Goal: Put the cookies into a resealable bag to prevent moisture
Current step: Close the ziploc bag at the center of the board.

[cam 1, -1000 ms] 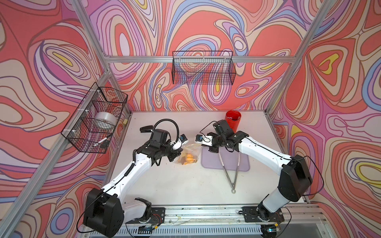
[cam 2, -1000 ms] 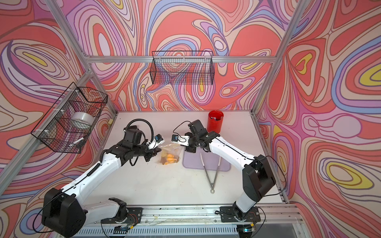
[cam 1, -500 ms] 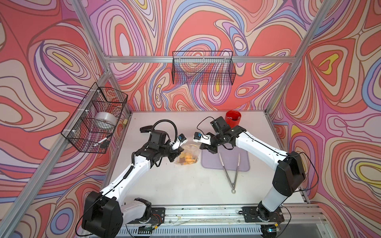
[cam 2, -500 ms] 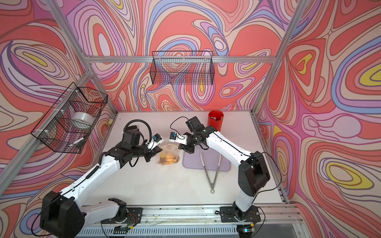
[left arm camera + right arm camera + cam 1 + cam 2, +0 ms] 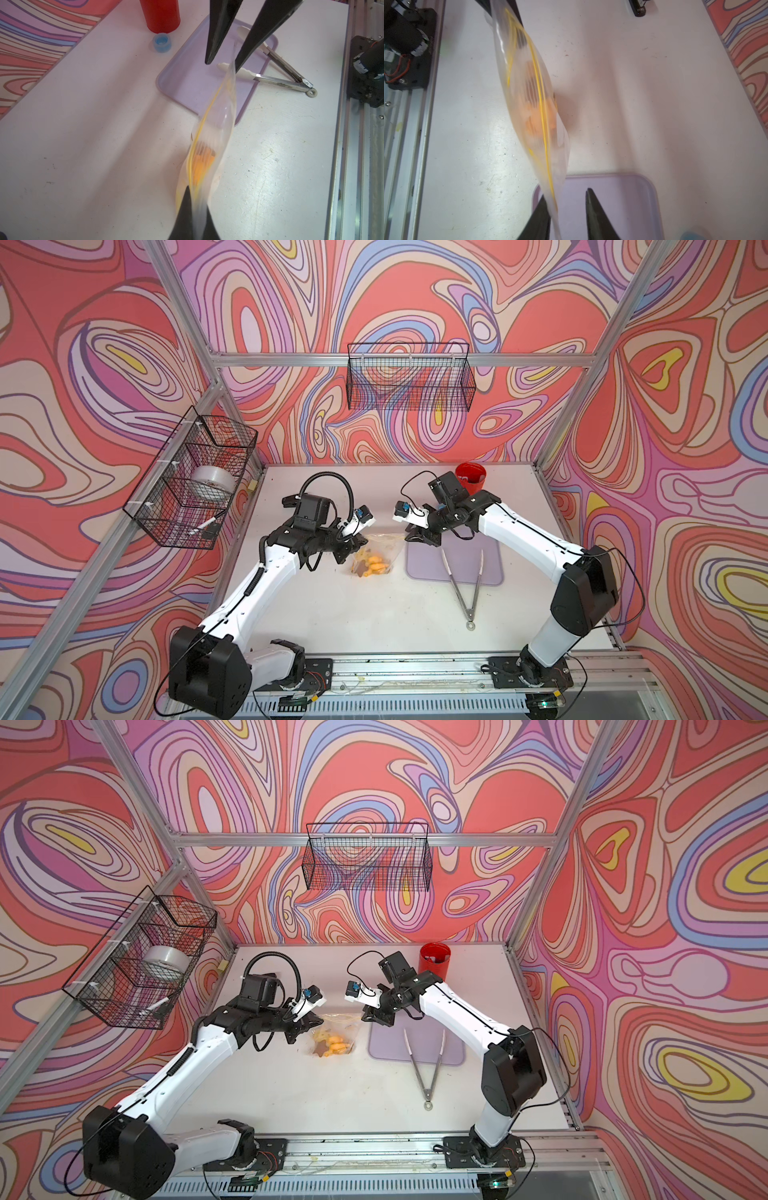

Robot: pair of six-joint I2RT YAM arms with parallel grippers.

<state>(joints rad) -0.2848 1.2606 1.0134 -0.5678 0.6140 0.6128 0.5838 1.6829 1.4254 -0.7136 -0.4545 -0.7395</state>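
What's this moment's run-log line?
cookies: inside resealable bag | left hand: shut on bag edge | right hand: open at opposite edge | tongs: tips on tray

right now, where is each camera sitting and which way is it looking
Top views: high at the front, looking down at the table; left arm and right arm show whole.
Left wrist: on the left arm, looking along the left pincer, shut on the resealable bag, toward the tray.
Right wrist: on the right arm, looking past the open right pincer along the bag.
Shared: both wrist views show bag, cookies and tray.
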